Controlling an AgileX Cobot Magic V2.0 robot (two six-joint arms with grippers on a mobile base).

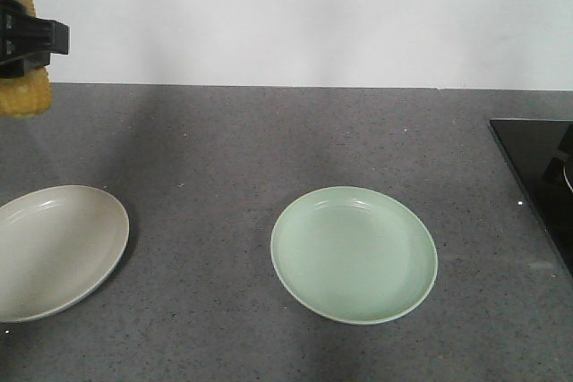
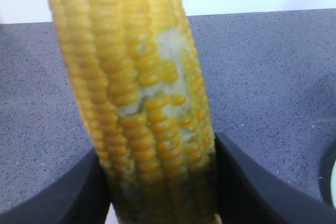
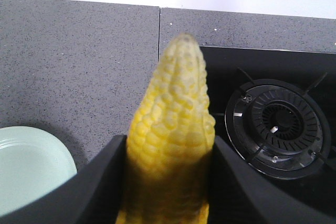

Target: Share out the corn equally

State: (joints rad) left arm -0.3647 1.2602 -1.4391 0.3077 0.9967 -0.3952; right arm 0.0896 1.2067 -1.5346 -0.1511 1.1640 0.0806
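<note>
A grey countertop [image 1: 269,140] is backed by a white wall [image 1: 313,6]; the left gripper [image 2: 160,153] is clamped on the first corn cob [image 2: 131,77], which is held upright and marked by a pale patch among its kernels; it is seen high at the front view's left edge, apart from the beige plate [image 1: 54,248]; the right gripper [image 3: 169,142] is closed around the second corn cob [image 3: 173,98], held between the green plate [image 3: 26,166] and the black hob [image 3: 278,124].

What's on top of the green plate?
Nothing yet. The green plate is bare, and its whole top shows in the front view, with nothing covering it. One corn cob and a second corn cob sit clamped between jaws instead.
</note>
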